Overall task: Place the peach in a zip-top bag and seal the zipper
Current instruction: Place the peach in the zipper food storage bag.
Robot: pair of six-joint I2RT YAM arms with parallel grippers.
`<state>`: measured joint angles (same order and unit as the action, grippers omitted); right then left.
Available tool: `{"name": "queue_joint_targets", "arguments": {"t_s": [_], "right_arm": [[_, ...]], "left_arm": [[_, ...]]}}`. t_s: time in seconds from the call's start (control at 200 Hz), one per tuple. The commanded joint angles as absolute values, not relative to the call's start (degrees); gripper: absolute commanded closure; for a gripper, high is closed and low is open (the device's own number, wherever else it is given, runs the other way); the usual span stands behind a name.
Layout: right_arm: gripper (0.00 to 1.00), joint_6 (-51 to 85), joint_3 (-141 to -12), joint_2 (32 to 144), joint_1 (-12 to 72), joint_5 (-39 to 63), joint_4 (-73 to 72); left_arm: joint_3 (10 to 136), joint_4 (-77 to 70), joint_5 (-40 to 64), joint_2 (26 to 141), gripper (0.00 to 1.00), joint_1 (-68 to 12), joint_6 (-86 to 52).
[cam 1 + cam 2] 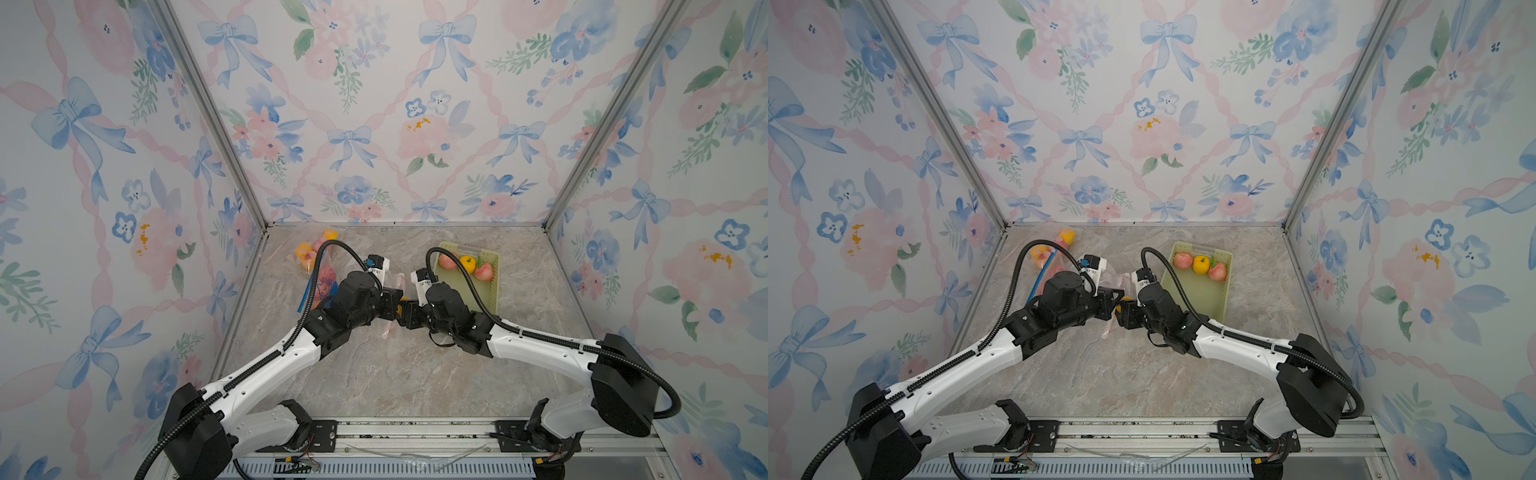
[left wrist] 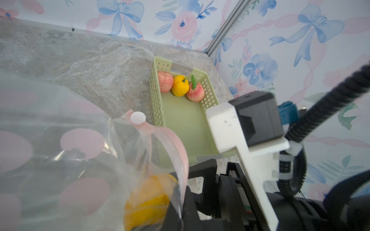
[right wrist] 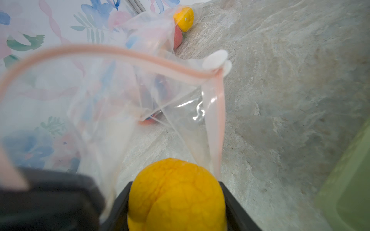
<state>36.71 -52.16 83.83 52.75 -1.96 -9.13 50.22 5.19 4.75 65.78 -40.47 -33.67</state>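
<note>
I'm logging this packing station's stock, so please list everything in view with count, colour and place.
table: one, grey marbled, under everything
basket: one, pale green, far right
pink peaches: two, in the basket
basket yellow peach: one, between them
held peach: one, yellow, at the open bag's mouth
open bag: one, clear, pink zipper, white slider, lifted at centre
filled bags: at least two, clear, far left
left gripper: black, shut on open bag
right gripper: black, shut on held peach
</note>
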Motion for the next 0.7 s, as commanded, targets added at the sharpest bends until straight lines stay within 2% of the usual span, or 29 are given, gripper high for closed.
{"name": "queue_joint_targets", "arguments": {"t_s": [0.0,0.165,0.455,0.695], "right_arm": [[0.46,30.8,-50.9,80.0,54.3,-0.5,-14.5],[0.44,22.7,-49.3,77.3,54.8,-2.3,-11.7],[0.41,17.6,-49.1,75.4,49.6,-3.7,-6.7],[0.38,16.5,-50.8,75.0,49.6,-5.2,-6.9]], "left_arm": [[50.0,3.7,9.0,66.5,1.00,-40.7,-35.2],[51.0,3.0,15.9,68.1,1.00,-40.7,-36.2],[50.6,-0.8,28.9,66.6,1.00,-40.6,-40.1],[50.4,1.7,31.1,65.8,1.00,-40.0,-39.9]]}}
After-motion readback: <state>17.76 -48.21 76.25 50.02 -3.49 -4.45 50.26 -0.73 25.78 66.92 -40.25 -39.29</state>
